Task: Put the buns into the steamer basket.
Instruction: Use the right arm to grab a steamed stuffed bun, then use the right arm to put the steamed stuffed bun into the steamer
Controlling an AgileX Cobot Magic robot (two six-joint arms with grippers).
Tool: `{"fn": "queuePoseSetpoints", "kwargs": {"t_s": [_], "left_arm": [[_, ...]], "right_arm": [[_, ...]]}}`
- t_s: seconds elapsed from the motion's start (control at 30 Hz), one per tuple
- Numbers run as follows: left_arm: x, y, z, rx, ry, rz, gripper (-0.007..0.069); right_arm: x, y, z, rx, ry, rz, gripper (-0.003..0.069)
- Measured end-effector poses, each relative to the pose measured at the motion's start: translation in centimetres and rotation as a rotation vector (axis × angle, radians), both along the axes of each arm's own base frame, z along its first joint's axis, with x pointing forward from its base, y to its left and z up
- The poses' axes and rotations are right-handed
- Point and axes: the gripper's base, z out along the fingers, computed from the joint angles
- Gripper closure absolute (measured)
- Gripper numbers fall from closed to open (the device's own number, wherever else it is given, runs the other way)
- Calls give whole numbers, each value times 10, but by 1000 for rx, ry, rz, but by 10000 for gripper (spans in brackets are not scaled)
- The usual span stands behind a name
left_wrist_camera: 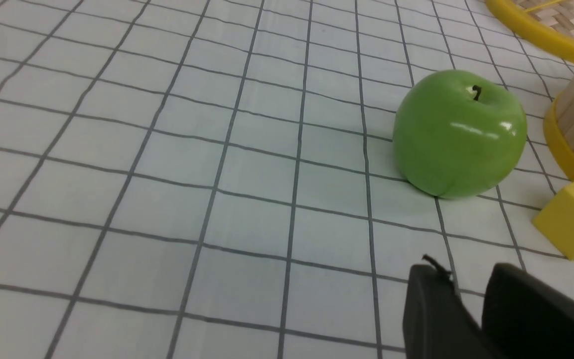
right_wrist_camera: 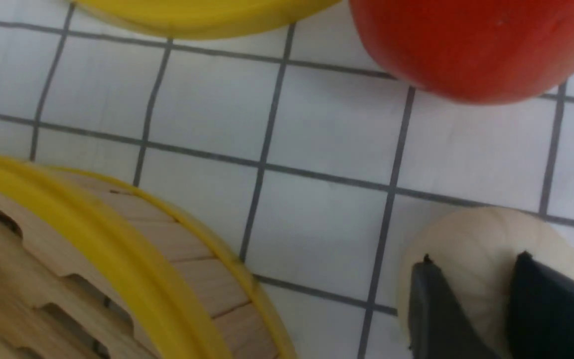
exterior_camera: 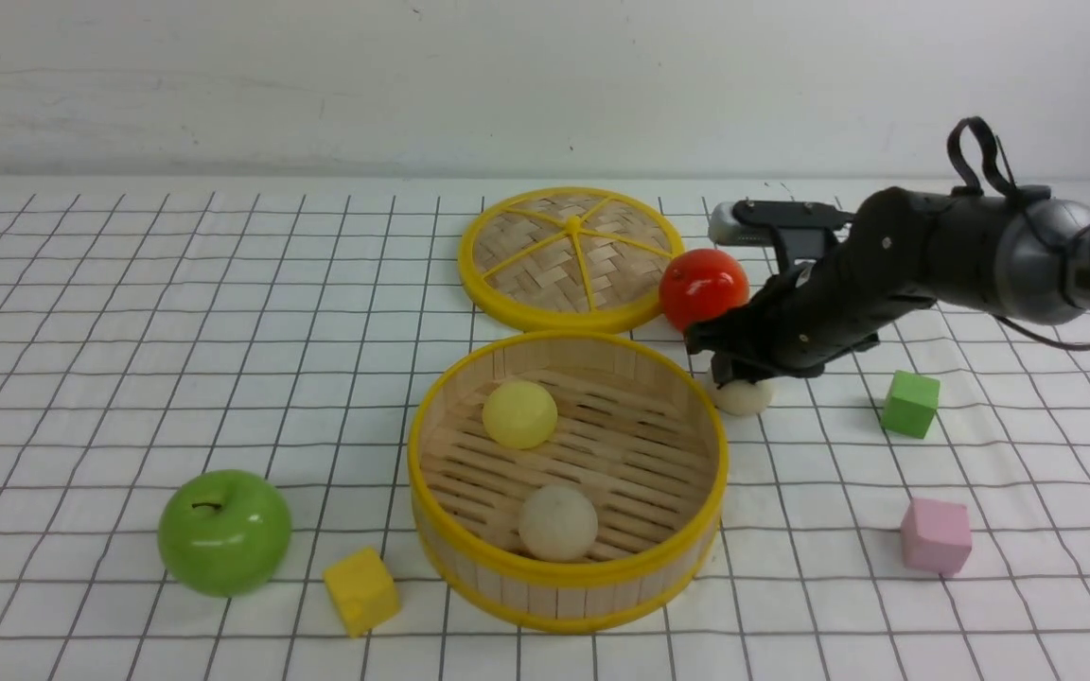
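White gridded cloth is covering the table [exterior_camera: 129, 284], with a bare wall behind. Near the middle the steamer basket [exterior_camera: 602, 588] is sitting open, its lid [exterior_camera: 571, 257] lying flat at its 12 o'clock. Two buns are already resting on the slotted floor: a yellow bun [exterior_camera: 519, 413] toward 11 o'clock and a pale bun [exterior_camera: 557, 522] toward 6 o'clock.

The third bun [exterior_camera: 744, 397] is sitting on the cloth just outside the rim at the basket's 2 o'clock, with a red apple [exterior_camera: 704, 287] near it at 12 o'clock. The right gripper [exterior_camera: 737, 376] is hanging directly over it, and the wrist view shows its fingers overlapping the bun with only a narrow gap. Whether they are actually pinching it, I cannot tell. The left gripper [left_wrist_camera: 466, 271] is idling slightly parted and empty, short of the green apple [left_wrist_camera: 459, 132].

So the last pick appears to be in hand. The next move is calling for a firm grip, a lift clearing the yellow rim, then a short carry toward 8 o'clock to the bare slats.
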Motion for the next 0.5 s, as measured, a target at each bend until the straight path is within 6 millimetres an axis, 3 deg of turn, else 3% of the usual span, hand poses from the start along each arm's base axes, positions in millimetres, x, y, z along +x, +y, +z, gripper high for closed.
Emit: {"fn": "queuePoseSetpoints", "kwargs": {"t_s": [0.07, 0.13, 0.27, 0.37, 0.5], "left_arm": [[0, 0, 0, 0, 0, 0, 461], [0, 0, 0, 0, 0, 0, 460], [0, 0, 0, 0, 0, 0, 459], [0, 0, 0, 0, 0, 0, 452], [0, 0, 0, 0, 0, 0, 446]], "right_arm": [[0, -1, 2, 0, 2, 0, 596], [-2, -2, 6, 1, 6, 1, 643], [-8, -4, 28, 8, -7, 10, 653], [-23, 3, 68, 36, -57, 37, 653], [-43, 18, 101, 62, -85, 90, 653]]}}
